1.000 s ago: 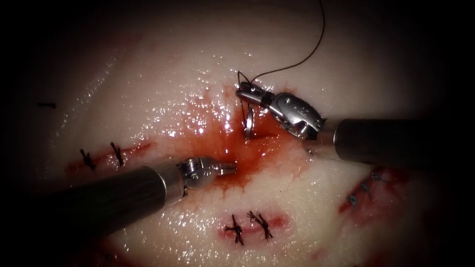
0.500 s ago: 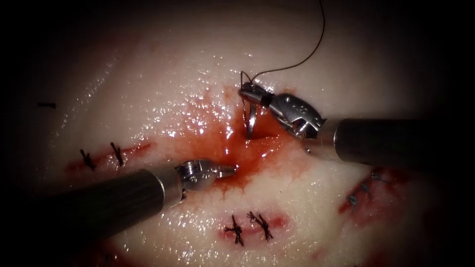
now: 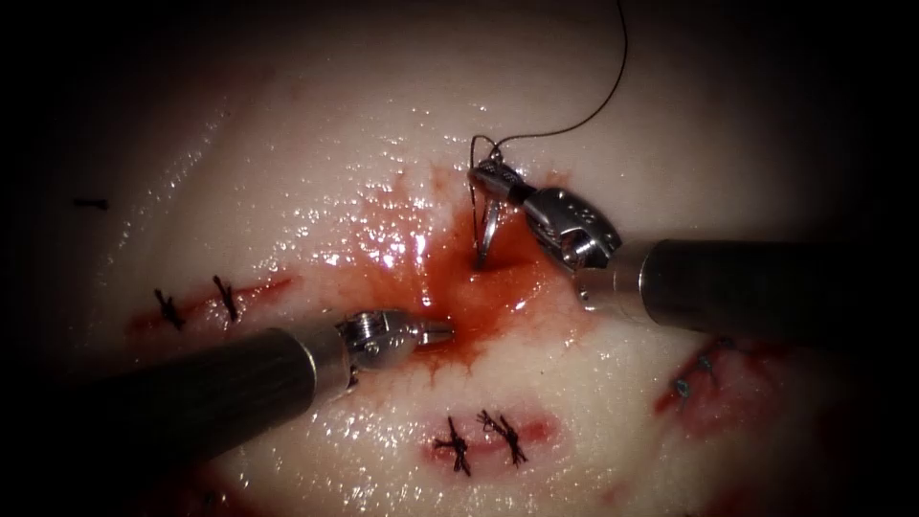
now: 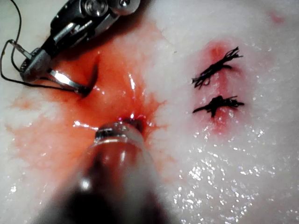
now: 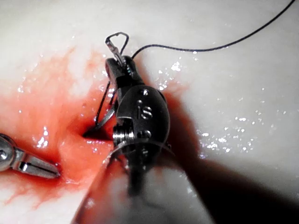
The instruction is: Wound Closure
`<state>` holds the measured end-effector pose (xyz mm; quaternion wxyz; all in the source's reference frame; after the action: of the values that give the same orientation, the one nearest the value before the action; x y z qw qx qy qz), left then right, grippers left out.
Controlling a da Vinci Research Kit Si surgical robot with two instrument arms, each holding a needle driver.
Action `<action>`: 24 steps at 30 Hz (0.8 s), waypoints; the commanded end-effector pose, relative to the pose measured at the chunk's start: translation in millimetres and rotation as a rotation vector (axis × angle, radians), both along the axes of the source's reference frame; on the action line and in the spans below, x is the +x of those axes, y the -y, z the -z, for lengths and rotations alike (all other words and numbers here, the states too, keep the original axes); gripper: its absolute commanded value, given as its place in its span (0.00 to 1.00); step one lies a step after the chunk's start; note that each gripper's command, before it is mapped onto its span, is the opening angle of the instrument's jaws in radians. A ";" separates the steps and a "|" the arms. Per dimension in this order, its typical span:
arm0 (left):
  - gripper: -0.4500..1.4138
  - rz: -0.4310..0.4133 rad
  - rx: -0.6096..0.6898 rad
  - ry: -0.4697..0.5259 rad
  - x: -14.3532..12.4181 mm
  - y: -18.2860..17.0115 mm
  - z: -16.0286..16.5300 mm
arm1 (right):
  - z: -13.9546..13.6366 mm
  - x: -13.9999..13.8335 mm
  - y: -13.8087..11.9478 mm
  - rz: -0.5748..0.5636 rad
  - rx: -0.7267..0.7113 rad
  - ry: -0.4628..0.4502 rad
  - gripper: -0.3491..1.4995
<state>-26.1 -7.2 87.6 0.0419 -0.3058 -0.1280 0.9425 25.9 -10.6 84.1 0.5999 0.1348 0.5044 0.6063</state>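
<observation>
Right tool [image 3: 485, 176] clenching curved needle [image 3: 489, 228] near thread end, tip entering cut [image 3: 483, 260] at 12 o'clock. Left tool [image 3: 442, 331] gripping nothing, jaws closed, at 7 o'clock. Judgement: rotate along curve.

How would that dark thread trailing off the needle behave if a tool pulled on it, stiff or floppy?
Probably floppy: the thread hangs in a loose curve behind the needle, which the right tool holds near its rear end with its tip in the tissue. Likely light and thin. Possibly slippery, given the red fluid.
</observation>
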 end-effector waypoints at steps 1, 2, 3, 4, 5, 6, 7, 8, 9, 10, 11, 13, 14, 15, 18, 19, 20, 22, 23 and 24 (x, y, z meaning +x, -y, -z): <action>0.28 -0.002 0.000 0.001 -0.5 0.0 -0.8 | -0.5 0.9 0.4 0.004 0.037 -0.030 0.00; 0.28 -0.008 -0.003 0.003 -0.4 0.0 -0.9 | -0.5 1.0 0.6 0.005 0.065 -0.041 0.00; 0.28 -0.009 -0.003 0.004 -0.2 -0.1 -0.9 | -0.6 1.0 0.8 0.017 0.073 -0.034 0.00; 0.28 -0.008 0.004 0.004 -0.1 -0.1 -0.9 | -0.6 1.1 1.0 0.026 0.084 -0.043 0.00; 0.28 -0.009 0.003 0.004 0.2 -0.2 -0.9 | -0.5 1.2 1.4 0.046 0.099 -0.054 0.00; 0.28 -0.004 0.003 0.000 0.4 -0.3 -0.9 | -0.3 1.2 1.7 0.058 0.124 -0.071 0.00; 0.27 -0.005 0.004 0.000 0.5 -0.4 -0.9 | -0.1 1.2 1.9 0.061 0.140 -0.086 0.00; 0.27 -0.004 0.003 -0.002 0.6 -0.4 -0.9 | 0.1 1.2 2.0 0.063 0.146 -0.093 0.00; 0.27 -0.005 0.003 -0.001 0.7 -0.5 -0.9 | 0.2 1.2 2.0 0.065 0.163 -0.104 0.00; 0.27 -0.005 0.003 -0.001 0.7 -0.5 -0.9 | 0.4 1.1 2.2 0.068 0.178 -0.118 0.00; 0.27 0.000 0.004 -0.004 0.8 -0.5 -1.0 | 0.6 1.2 2.4 0.076 0.191 -0.125 0.00; 0.27 0.000 0.004 -0.004 0.8 -0.6 -1.1 | 0.8 1.3 2.8 0.076 0.217 -0.141 0.00; 0.27 0.000 0.004 -0.004 0.8 -0.6 -1.1 | 0.9 1.4 2.9 0.082 0.218 -0.142 0.00; 0.27 0.000 0.004 -0.004 0.8 -0.6 -1.1 | 1.0 1.5 3.1 0.084 0.238 -0.159 0.00; 0.26 0.000 0.004 -0.004 0.9 -0.6 -1.1 | 1.7 1.9 3.8 0.097 0.274 -0.193 0.00; 0.26 0.000 0.004 -0.004 0.9 -0.6 -1.2 | 1.8 2.0 3.9 0.104 0.275 -0.197 0.00; 0.26 0.000 0.003 -0.004 0.9 -0.6 -1.2 | 2.0 2.1 4.1 0.109 0.276 -0.197 0.00; 0.26 -0.002 0.004 -0.006 0.9 -0.6 -1.2 | 2.4 2.6 4.4 0.109 0.279 -0.207 0.00; 0.26 -0.002 0.004 -0.006 0.9 -0.5 -1.2 | 2.5 2.8 4.5 0.109 0.283 -0.210 0.00; 0.26 -0.002 0.004 -0.006 0.9 -0.5 -1.2 | 2.4 2.9 4.7 0.103 0.295 -0.219 0.00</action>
<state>-24.7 -6.6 88.2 0.0426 -0.3025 -0.1298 0.9433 27.9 -15.0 81.0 0.5445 0.3137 0.4638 0.6245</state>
